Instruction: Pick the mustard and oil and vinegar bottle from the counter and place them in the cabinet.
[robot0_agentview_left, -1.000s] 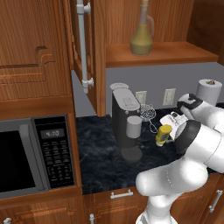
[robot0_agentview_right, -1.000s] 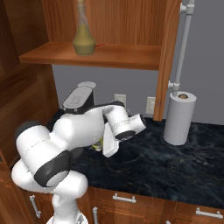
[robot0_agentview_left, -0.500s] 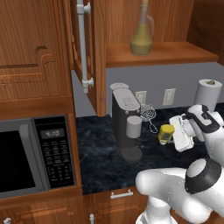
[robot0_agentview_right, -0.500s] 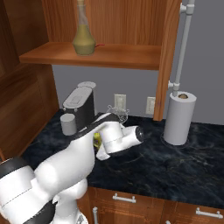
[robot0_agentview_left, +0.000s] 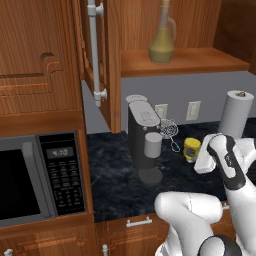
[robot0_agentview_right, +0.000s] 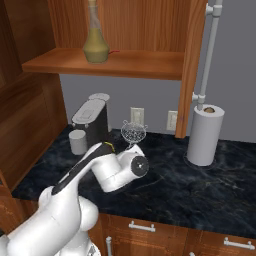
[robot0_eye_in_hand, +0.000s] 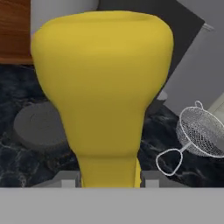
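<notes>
While jaws clamp mustard, cap hidden below.

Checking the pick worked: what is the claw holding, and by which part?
The claw is shut on the mustard, at its narrow end.

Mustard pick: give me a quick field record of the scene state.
mustard: yellow bottle between the pincer fingers, close to the hand camera
pincer: shut on the mustard
oil and vinegar bottle: upright on the cabinet shelf
counter: coffee machine, wire strainer, paper towel roll
cabinet door: open
</notes>
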